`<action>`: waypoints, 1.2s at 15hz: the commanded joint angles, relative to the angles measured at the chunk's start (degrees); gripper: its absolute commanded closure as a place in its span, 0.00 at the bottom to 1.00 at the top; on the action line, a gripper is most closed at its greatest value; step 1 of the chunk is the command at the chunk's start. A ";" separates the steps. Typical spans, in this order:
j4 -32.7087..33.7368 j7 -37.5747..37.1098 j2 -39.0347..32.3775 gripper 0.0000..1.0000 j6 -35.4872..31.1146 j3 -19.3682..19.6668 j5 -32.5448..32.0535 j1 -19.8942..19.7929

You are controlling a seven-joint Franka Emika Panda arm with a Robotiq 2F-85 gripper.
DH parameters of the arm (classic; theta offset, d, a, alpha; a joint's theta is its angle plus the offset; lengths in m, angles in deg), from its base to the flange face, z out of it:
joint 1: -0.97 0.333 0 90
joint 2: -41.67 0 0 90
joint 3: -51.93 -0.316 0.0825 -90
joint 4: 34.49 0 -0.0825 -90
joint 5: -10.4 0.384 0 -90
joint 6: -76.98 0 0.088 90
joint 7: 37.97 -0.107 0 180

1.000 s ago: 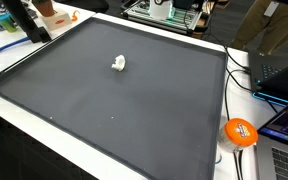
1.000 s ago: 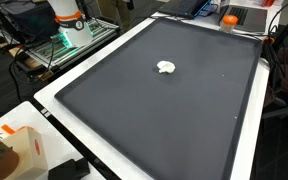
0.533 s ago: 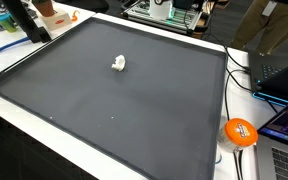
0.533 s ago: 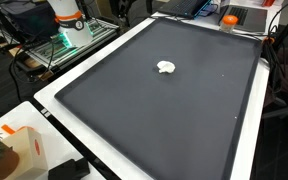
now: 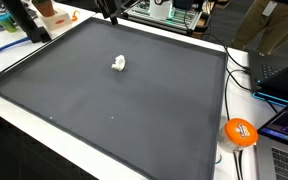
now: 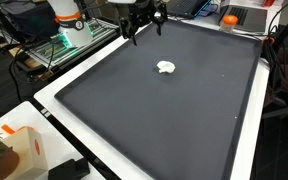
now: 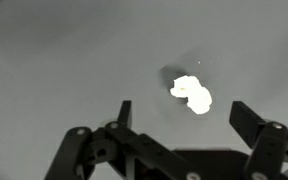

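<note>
A small white crumpled lump (image 5: 119, 64) (image 6: 166, 68) lies on a big dark grey mat (image 5: 134, 115) (image 6: 164, 125) on a white table. My gripper (image 6: 146, 30) hangs above the mat's far edge, well clear of the lump, and only its tip (image 5: 111, 14) shows at the top of an exterior view. In the wrist view the gripper (image 7: 182, 107) is open, its two black fingers spread wide with nothing between them. The lump (image 7: 191, 94) sits on the mat just beyond the fingertips, nearer the right finger.
A jar with an orange lid (image 5: 240, 132) rests by the mat's corner, with laptops (image 5: 284, 75) and cables beside it. A white and orange robot base (image 6: 69, 20) stands past one edge, and a white box (image 6: 19, 150) near the front corner.
The gripper has come into both exterior views at the mat's far edge; earlier it was out of frame. The white lump has not moved.
</note>
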 commanded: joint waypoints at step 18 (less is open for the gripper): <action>11.59 0.68 -22.91 0.00 -5.83 -3.05 1.40 -0.81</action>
